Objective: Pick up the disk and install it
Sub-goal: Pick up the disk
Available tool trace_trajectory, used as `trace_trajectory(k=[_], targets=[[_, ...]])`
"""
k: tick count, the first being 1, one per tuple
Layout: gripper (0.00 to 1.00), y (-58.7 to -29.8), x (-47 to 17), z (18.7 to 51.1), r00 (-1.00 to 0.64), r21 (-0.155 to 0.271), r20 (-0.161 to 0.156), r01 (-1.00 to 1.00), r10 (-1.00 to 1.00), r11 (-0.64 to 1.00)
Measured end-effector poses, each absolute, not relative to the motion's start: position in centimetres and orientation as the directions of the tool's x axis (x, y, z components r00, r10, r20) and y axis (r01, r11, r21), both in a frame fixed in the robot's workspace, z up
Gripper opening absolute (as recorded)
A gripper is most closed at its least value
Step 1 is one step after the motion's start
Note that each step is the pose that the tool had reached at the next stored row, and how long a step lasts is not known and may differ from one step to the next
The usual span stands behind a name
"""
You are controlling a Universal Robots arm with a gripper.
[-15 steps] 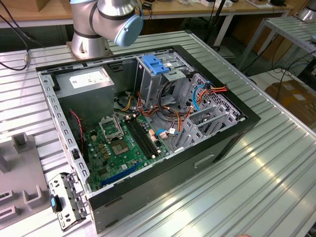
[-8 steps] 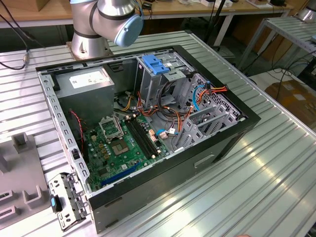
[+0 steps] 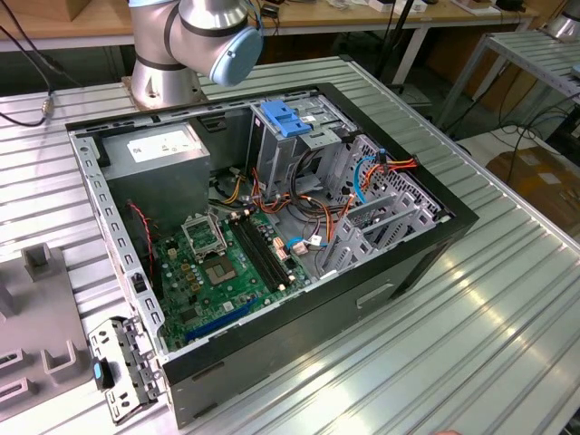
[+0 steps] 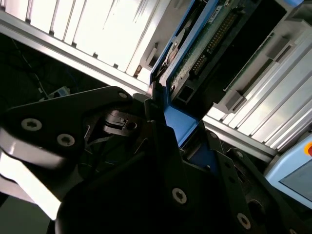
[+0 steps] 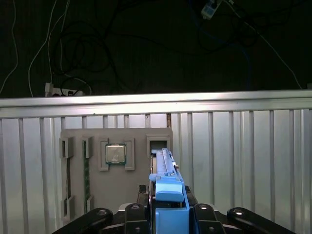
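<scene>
In the first wrist view the disk (image 5: 164,168) stands on edge, a thin metal body with a bright blue rail frame. My gripper (image 5: 168,217) is shut on it, with black fingers (image 5: 135,214) at either side of the frame. The disk's far end lines up with an open slot of the grey fixture block (image 5: 141,187); I cannot tell whether it touches the slot. The second wrist view shows the disk's (image 4: 204,36) green circuit board side and blue edge running out from the gripper (image 4: 170,124).
The open computer case (image 3: 426,263) lies on the ribbed metal table (image 3: 489,317), with a blue bracket (image 3: 284,118) on its drive cage, a grey power supply (image 3: 159,154) and a green motherboard (image 3: 213,267). The fixture holds a processor chip (image 5: 116,154). The arm's base (image 3: 168,68) stands behind the case.
</scene>
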State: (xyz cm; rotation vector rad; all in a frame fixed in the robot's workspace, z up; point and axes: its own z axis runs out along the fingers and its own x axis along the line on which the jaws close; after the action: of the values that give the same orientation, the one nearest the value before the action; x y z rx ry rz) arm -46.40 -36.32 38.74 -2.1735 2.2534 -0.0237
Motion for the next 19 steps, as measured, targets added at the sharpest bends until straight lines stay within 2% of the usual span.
trace_trajectory(k=[19], targets=[[0.37,-36.3,-46.4,40.0,-0.036,-0.018,0.003,-0.999,-0.999,0.036]])
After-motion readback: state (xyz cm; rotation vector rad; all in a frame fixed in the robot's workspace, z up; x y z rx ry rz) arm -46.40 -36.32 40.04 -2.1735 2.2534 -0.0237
